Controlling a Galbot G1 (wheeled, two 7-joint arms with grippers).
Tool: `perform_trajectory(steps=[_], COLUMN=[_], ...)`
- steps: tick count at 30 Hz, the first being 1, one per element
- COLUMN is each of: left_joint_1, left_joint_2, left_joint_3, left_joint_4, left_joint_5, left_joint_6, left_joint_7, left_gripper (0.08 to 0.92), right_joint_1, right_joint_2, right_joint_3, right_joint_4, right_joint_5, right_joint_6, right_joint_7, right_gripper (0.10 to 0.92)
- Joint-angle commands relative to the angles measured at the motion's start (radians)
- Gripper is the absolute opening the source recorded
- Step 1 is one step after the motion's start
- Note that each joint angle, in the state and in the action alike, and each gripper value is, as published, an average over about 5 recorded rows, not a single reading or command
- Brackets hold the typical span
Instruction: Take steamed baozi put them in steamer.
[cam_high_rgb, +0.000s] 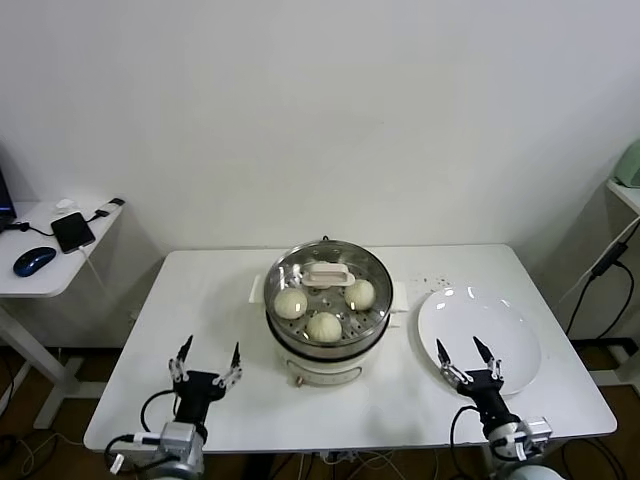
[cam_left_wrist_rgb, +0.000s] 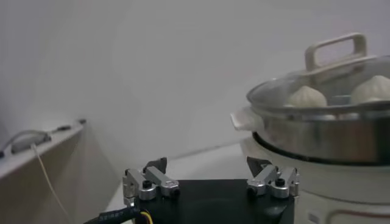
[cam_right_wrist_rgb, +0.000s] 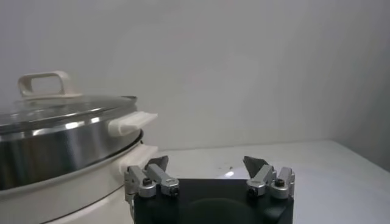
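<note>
The baozi (cam_high_rgb: 324, 326) already sit in the steamer (cam_high_rgb: 327, 345) under the lid (cam_high_rgb: 327, 272), between both pincers. The left pincer (cam_high_rgb: 207, 362) and right pincer (cam_high_rgb: 468, 358) are apart and empty. Reaching in could bump the lid.

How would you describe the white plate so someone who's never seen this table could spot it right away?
Start at the white table, with the lidded steel steamer at its middle. The plate lies flat to the steamer's right, behind the right gripper. It is the only low, bare white dish there.
</note>
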Motion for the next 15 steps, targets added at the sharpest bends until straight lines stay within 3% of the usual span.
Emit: perform_trajectory(steps=[1,15], left_joint_1=[0.130,0.133], left_joint_2=[0.001,0.007], left_joint_3=[0.028,0.012], left_joint_4=[-0.053,-0.096], left_joint_5=[-0.142,-0.169], left_joint_6=[0.031,0.016], left_joint_7=[-0.007,0.015], left_gripper=[0.823,0.823], right_joint_1=[-0.084,-0.112], right_joint_2=[-0.054,-0.036], right_joint_3=[0.006,0.044], right_joint_4=[0.122,0.156], right_joint_5=[-0.014,-0.021], right_joint_6=[-0.101,-0.133], right_joint_7=[-0.016,-0.038], right_gripper=[0.823,0.823])
